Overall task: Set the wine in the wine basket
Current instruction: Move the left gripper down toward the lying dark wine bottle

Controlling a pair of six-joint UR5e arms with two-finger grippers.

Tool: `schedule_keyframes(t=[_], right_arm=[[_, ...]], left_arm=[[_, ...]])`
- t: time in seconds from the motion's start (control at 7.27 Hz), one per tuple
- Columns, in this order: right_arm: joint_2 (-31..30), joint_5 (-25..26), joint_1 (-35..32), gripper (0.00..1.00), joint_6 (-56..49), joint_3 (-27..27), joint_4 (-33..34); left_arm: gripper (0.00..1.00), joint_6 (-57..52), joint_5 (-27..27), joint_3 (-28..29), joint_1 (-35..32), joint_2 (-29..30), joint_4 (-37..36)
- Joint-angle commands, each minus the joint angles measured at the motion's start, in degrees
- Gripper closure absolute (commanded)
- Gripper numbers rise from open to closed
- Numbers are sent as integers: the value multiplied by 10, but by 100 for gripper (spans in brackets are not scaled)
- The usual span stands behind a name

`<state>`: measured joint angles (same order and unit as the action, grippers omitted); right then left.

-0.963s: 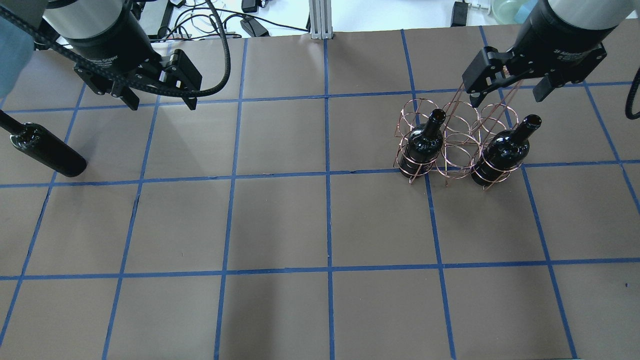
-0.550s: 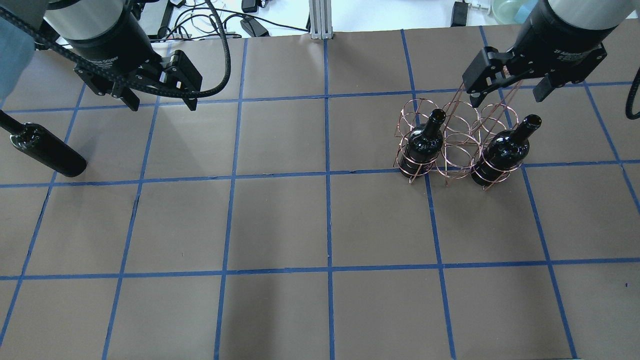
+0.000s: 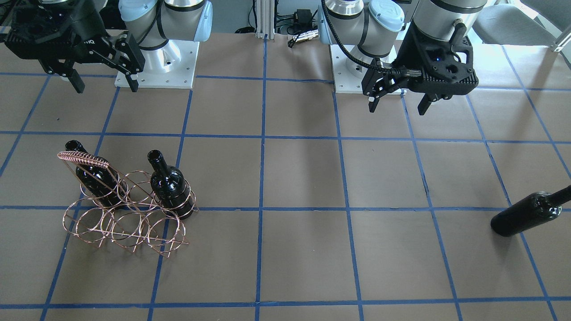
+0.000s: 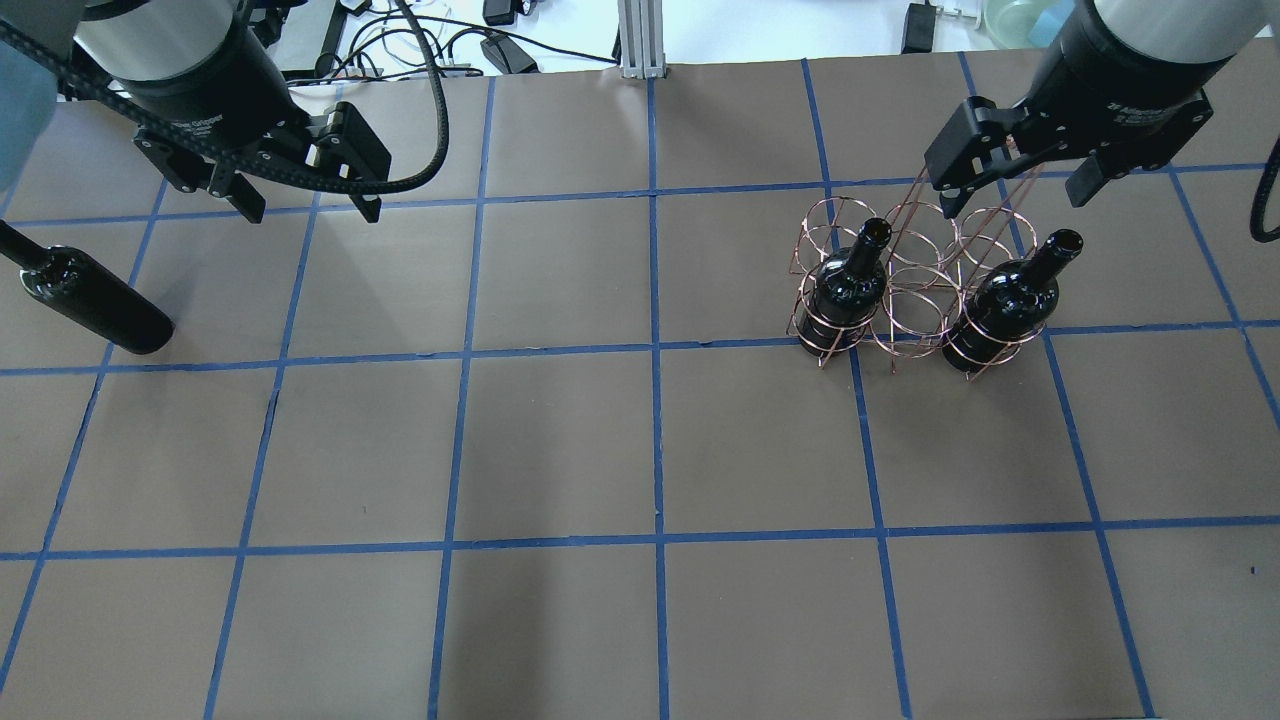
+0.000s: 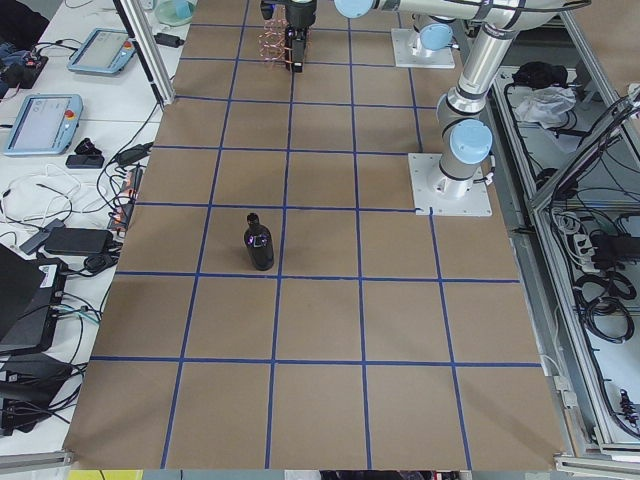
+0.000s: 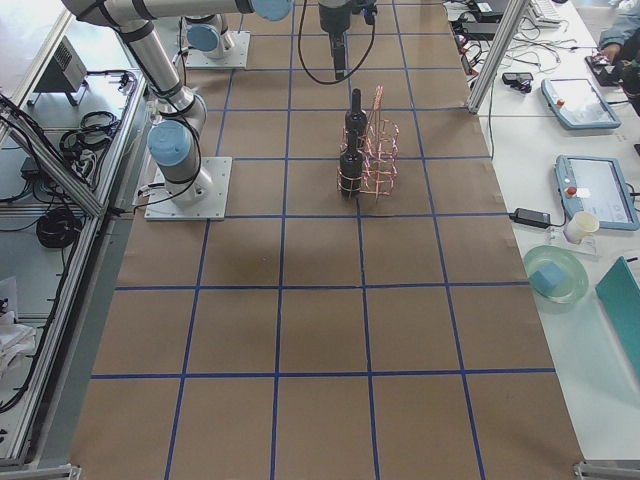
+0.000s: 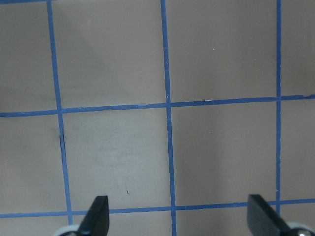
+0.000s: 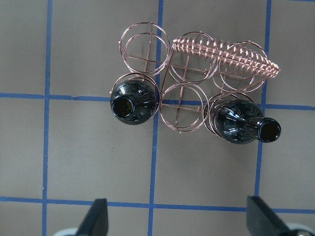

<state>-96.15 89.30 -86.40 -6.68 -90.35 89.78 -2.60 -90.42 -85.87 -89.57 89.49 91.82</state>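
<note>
Standing in wine basket (image 3: 82, 157): two wines (image 3: 167, 185) (image 3: 91, 174); third wine (image 3: 522, 218) alone; left claw (image 3: 397, 107), right claw (image 3: 106, 87) splayed, empty

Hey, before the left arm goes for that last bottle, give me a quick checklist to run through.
1. Left gripper open and empty: ok.
2. Loose wine bottle upright on the table: ok.
3. Left gripper over that bottle: not ok, its wrist view shows only table.
4. Wine basket has free rings: ok, four empty.
5. Right gripper open, above the basket, holding nothing: ok.
</note>
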Motion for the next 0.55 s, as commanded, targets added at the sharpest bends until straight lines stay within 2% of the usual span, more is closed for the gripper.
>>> schedule_keyframes(t=[0.0, 0.28, 0.41], right_arm=[[1, 0, 0, 0, 0, 0, 0], [0, 0, 0, 0, 0, 0, 0], [0, 0, 0, 0, -1, 0, 0]], left_arm=[[0, 0, 6, 0, 9, 9, -1], [0, -24, 4, 1, 66, 13, -26], [0, -97, 5, 3, 119, 23, -39]])
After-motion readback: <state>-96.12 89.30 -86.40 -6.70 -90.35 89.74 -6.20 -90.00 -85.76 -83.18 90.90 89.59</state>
